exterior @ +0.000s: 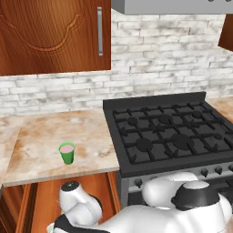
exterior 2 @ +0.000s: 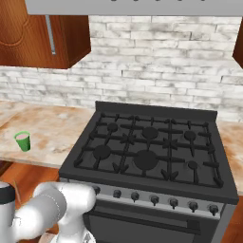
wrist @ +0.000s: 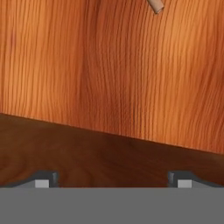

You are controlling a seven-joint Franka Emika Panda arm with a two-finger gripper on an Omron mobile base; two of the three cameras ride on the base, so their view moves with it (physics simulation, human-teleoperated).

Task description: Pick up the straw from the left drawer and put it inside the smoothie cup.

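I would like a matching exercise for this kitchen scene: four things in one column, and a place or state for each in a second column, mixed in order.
Things:
1. smoothie cup
2. straw
3. hand
4. stove

Places or states:
A. open, above the drawer's wooden bottom
B. one end showing at the top edge of the hand view
C. upright on the counter, left of the stove
D. black, with dark knobs along its front

Pairs: 1-C, 2-B, 3-A, 4-D
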